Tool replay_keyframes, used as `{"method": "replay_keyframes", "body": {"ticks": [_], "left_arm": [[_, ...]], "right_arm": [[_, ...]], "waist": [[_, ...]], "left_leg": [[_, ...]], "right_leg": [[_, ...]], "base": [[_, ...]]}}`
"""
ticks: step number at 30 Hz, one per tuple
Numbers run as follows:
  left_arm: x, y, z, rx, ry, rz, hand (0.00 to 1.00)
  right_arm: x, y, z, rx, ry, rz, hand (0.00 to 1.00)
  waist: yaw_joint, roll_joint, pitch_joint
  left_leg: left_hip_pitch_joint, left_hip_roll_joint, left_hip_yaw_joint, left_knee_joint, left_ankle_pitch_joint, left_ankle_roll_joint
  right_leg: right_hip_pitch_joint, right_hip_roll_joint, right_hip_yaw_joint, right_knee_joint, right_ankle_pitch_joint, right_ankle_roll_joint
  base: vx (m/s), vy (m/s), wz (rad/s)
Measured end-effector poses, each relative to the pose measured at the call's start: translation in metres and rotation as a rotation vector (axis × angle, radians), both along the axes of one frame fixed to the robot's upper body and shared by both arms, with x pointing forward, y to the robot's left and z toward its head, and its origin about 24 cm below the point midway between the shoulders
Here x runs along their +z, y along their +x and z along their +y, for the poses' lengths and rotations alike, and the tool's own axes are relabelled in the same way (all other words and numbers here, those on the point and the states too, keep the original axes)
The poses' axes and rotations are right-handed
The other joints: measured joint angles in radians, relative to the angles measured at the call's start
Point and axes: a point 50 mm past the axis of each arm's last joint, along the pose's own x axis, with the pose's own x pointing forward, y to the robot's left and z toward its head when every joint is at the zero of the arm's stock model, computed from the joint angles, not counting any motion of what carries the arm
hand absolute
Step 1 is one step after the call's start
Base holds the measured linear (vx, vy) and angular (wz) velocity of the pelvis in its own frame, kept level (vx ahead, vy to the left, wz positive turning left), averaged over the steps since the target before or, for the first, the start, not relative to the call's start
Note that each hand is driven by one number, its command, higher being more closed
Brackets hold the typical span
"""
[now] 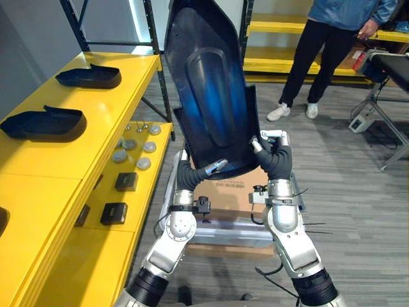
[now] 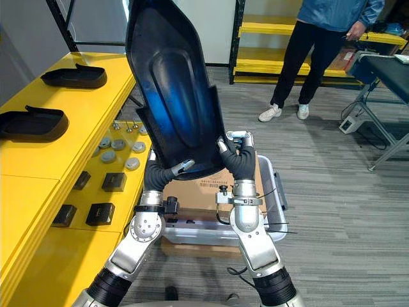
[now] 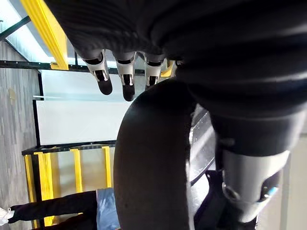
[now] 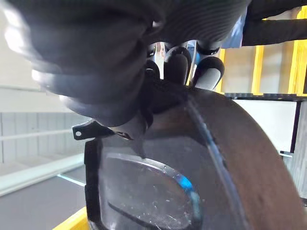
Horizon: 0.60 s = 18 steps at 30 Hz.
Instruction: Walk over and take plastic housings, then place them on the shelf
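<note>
Here, housing [image 1: 211, 96] between robot hands [image 1: 203, 171] [image 1: 275, 157]

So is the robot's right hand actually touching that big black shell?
Touching. The right eye view shows the right hand curled round the lower edge of the black housing, gripping it.

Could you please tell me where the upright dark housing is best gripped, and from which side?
At its lower edge, one hand from each side, as the left hand and right hand do: the housing is tall and wide, and its rim offers a lip.
</note>
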Motion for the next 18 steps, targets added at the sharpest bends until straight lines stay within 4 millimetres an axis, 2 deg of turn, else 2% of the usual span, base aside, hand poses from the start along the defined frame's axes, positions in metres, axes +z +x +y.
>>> {"method": "replay_keyframes", "body": {"ticks": [3, 13, 18], "left_arm": [[0.003, 0.003, -0.001, -0.002, 0.005, -0.009, 0.00], [0.008, 0.006, 0.001, 0.010, 0.006, -0.022, 0.00], [-0.003, 0.009, 0.005, 0.040, 0.046, 0.012, 0.00]], "right_arm": [[-0.007, -0.002, -0.004, -0.005, -0.013, 0.019, 1.00], [-0.057, -0.013, -0.009, -0.022, -0.061, 0.230, 1.00], [-0.074, -0.021, -0.007, -0.009, -0.073, 0.302, 1.00]], "waist": [[0.000, 0.001, -0.011], [-0.002, 0.004, -0.023], [-0.001, 0.004, -0.023]], "left_leg": [[-0.001, 0.000, 0.000, 0.000, 0.000, 0.000], [-0.001, -0.002, -0.011, -0.001, 0.000, 0.000], [-0.001, -0.003, -0.015, -0.001, 0.001, 0.000]], "right_leg": [[0.000, 0.000, 0.000, 0.000, 0.000, 0.000], [0.004, -0.001, -0.011, -0.001, -0.001, 0.001], [0.006, -0.003, -0.016, 0.000, -0.001, 0.002]], "base": [[0.00, 0.000, 0.00], [0.00, 0.001, 0.01], [0.00, 0.000, 0.00]]}}
